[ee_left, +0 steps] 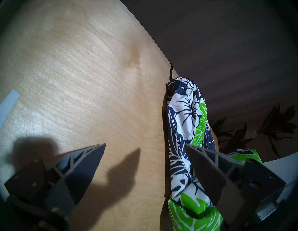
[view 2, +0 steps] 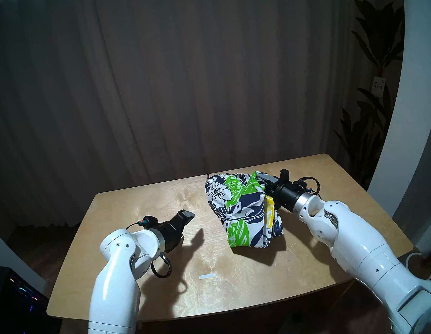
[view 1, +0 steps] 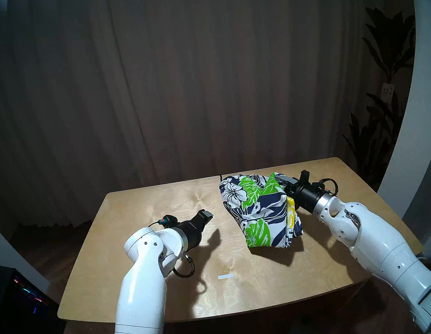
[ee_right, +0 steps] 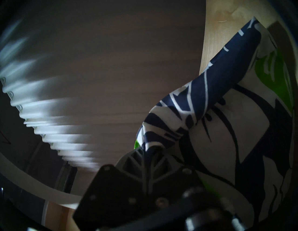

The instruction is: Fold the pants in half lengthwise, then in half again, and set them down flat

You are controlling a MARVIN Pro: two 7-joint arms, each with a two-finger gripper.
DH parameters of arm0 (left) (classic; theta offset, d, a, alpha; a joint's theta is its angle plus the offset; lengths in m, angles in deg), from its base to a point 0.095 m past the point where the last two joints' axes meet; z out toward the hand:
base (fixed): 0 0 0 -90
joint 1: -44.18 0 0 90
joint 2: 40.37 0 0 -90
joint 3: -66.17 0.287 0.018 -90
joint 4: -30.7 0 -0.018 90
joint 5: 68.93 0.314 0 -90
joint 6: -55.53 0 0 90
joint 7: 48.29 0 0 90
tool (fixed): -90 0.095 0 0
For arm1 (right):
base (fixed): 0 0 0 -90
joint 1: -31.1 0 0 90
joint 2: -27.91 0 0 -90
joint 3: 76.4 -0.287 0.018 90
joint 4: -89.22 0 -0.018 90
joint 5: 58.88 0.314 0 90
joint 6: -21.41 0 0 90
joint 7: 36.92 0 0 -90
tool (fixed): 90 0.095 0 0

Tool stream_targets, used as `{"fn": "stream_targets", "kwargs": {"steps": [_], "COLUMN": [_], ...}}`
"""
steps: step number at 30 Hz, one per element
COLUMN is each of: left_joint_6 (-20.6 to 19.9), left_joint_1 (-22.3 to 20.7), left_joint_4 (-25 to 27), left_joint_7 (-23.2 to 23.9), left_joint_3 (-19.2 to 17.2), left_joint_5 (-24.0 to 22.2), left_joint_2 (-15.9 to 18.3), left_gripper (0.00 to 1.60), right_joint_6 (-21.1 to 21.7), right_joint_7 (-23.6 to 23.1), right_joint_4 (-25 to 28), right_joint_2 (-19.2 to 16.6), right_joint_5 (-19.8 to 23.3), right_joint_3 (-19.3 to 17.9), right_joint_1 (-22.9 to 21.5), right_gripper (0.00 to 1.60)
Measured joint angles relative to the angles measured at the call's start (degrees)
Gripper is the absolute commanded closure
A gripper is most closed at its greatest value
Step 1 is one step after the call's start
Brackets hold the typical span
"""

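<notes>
Navy cloth with white leaf print and bright green leaves: the pants [view 1: 260, 210] lie bunched on the right half of the wooden table [view 1: 136, 202], already doubled over lengthwise as I judge it, with the elastic waistband [ee_left: 181, 83] at the far edge and the black drawstring [ee_left: 170, 71] trailing off it. The bundle is lifted and puffed on its right side, not flat. To do this step well I would carry the held edge low across the cloth, keep it taut, lay it onto the opposite edge so the layers line up, and let go only once the fold rests on the wood. The right gripper [ee_right: 146, 158] is closed on a pinch of the fabric at the bundle's right side, cloth passing between its fingers in the right wrist view. The left gripper [ee_left: 145, 146] hovers over bare table just left of the pants, fingers spread wide and holding nothing. A white tape strip [view 1: 225, 276] lies nearer me.
</notes>
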Motion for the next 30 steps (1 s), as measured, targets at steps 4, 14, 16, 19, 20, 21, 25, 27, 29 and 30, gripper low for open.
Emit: {"fn": "stream_targets", "kwargs": {"steps": [4, 14, 16, 19, 20, 21, 25, 27, 29, 30], "left_joint_6": [0.00, -0.06, -0.29, -0.53, -0.56, -0.60, -1.24, -1.57, -1.86, -2.04], "left_joint_1": [0.11, 0.20, 0.21, 0.21, 0.20, 0.20, -0.04, -0.24, -0.45, -0.60], "left_joint_4": [0.09, 0.26, 0.25, 0.19, 0.17, 0.16, -0.10, -0.29, -0.50, -0.64], "left_joint_7": [0.01, 0.11, 0.24, 0.31, 0.32, 0.33, 0.51, 0.58, 0.64, 0.67], "left_joint_3": [-0.58, -2.17, -2.84, -3.02, -3.04, -3.06, -3.47, -3.75, -3.99, -4.13], "left_joint_5": [-0.12, -0.72, -1.11, -1.25, -1.26, -1.27, -1.60, -1.74, -1.84, -1.93], "left_joint_2": [0.26, 1.25, 1.79, 2.00, 2.03, 2.05, 2.48, 2.74, 2.97, 3.11], "left_gripper": [0.04, 0.04, 0.03, 0.03, 0.03, 0.04, 0.03, 0.03, 0.04, 0.03], "right_joint_6": [-3.65, -11.30, -14.96, -16.25, -16.42, -16.59, -19.85, -22.07, -24.10, -25.35], "right_joint_7": [4.81, 14.90, 19.32, 20.98, 21.26, 21.53, 25.41, 27.33, 28.90, 29.75], "right_joint_4": [0.22, 1.22, 1.94, 2.09, 2.08, 2.08, 1.56, 1.21, 0.51, -0.17], "right_joint_2": [2.21, 5.69, 7.16, 7.78, 7.88, 7.98, 9.52, 10.60, 11.71, 12.47], "right_joint_5": [1.50, 4.34, 5.87, 6.52, 6.61, 6.70, 7.74, 7.95, 8.01, 8.02], "right_joint_3": [0.19, 0.94, 1.01, 0.88, 0.83, 0.79, 0.36, 0.04, -0.22, -0.37], "right_joint_1": [-1.65, -4.53, -5.98, -6.63, -6.72, -6.82, -8.25, -9.30, -10.42, -11.15], "right_gripper": [1.60, 1.60, 1.60, 1.60, 1.60, 1.60, 1.60, 1.60, 1.60, 1.60]}}
